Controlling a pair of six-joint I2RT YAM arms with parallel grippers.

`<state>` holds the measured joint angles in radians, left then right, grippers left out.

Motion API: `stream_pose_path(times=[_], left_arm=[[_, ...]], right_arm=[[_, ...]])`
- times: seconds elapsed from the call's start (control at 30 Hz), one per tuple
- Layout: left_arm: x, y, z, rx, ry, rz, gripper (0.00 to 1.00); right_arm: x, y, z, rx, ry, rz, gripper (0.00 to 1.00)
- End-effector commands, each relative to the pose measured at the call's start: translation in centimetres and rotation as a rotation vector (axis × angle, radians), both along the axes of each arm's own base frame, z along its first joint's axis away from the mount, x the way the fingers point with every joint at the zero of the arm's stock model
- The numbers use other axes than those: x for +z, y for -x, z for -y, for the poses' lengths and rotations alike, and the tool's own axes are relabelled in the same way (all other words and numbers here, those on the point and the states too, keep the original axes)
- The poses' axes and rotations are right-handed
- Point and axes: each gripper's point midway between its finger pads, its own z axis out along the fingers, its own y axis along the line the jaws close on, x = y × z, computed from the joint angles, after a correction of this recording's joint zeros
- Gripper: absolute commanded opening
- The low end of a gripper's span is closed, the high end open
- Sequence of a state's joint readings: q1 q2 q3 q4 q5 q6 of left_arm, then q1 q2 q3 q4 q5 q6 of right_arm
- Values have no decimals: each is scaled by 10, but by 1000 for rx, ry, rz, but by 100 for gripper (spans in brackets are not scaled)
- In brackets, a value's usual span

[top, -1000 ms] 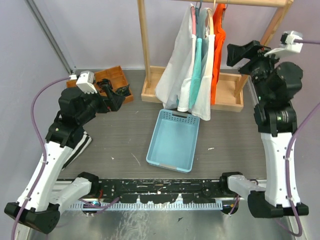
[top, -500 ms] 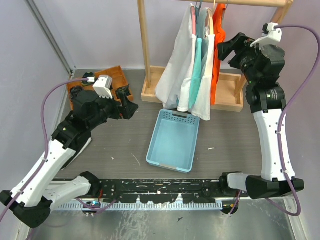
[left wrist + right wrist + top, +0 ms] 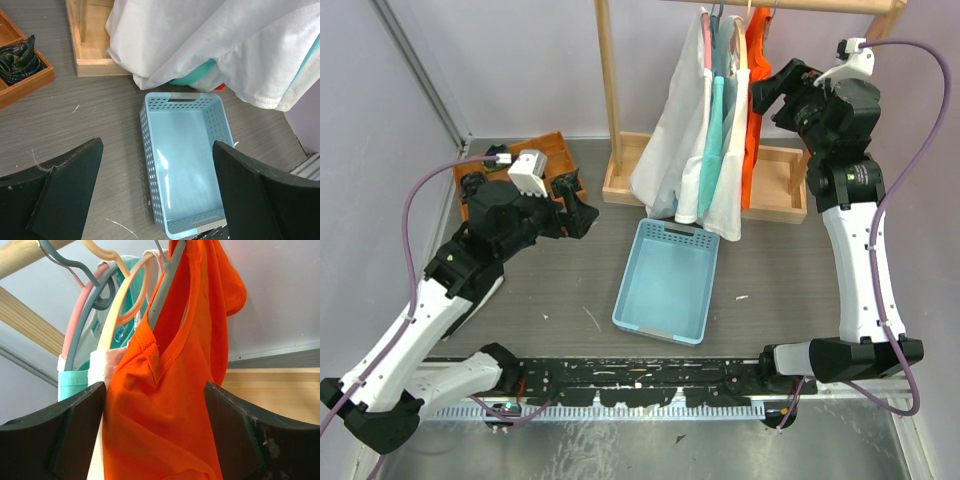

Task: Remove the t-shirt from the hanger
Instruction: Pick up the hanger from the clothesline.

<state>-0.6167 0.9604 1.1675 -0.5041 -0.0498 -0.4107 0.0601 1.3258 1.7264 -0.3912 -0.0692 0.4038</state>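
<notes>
Okay so, your right gripper (image 3: 767, 90) is up high by the rail (image 3: 800, 5), right next to the orange t-shirt (image 3: 757, 110). From the right wrist camera, its fingers are spread wide with the orange shoulder sitting in the gap between them, and I can't tell if either pad is actually touching the fabric. The t-shirt hasn't come off its grey hanger (image 3: 161, 287), which is hooked over the rail. It's the rightmost garment in the row. Beside it on their own hangers you've got a teal shirt (image 3: 716, 120) and a couple of white shirts (image 3: 670, 130), all bunched tight together.

Your left gripper (image 3: 582, 205) is way lower, hovering over the table (image 3: 560, 290) to the left of the blue basket (image 3: 628, 272). Its fingers are wide apart too, with nothing between them. Its wrist camera looks at a slant at the basket, which sits just in front of the rack's wooden base (image 3: 95, 67), with the white hems drooping over the basket's far end. Off to the left there's a brown tray (image 3: 545, 150) with something dark in it.
</notes>
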Motion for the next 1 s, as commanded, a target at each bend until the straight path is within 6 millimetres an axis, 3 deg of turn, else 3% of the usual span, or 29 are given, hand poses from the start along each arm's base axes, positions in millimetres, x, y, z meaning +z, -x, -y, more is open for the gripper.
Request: stream_pose_path(times=[0.0, 0.33, 0.7, 0.97], left_arm=[[16, -2, 0, -1, 0, 39, 98], [21, -4, 4, -10, 0, 45, 98], [25, -6, 7, -14, 2, 52, 98], [25, -7, 8, -14, 6, 57, 98]], right_arm=[[21, 5, 3, -15, -8, 57, 84], [13, 1, 15, -76, 37, 34, 76], [16, -11, 12, -63, 58, 33, 70], [17, -20, 9, -44, 65, 33, 57]])
